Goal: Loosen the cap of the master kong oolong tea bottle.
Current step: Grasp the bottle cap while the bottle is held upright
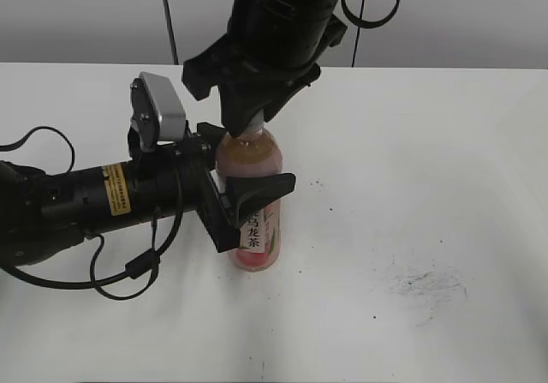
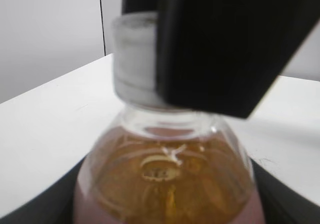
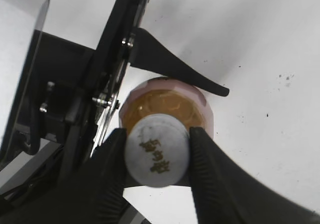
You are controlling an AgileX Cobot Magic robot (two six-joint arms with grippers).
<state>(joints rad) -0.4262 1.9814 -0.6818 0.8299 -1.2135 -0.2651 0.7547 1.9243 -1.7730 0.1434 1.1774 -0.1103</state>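
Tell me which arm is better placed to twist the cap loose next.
The right arm. Its tool sits shut on the cap from above, fingers on both sides. The left tool clamps the bottle body, holding it upright on the table.

the counter [image 1: 445, 143] is a plain white surface filling most of the exterior view, matte, evenly lit, with soft shadows only. a dark smudged patch [image 1: 425, 282] marks it toward the near right, with small black specks [image 1: 318, 183] scattered nearer the middle. the right wrist view shows more such specks [image 3: 286, 76] on the same white top. behind the counter's far edge stands a pale grey wall [image 1: 86, 14], bare and flat. a thin dark vertical line [image 1: 169, 19] runs down that wall left of centre; the left wrist view shows it too [image 2: 102, 18]. whether it is a seam or a pole cannot be told.
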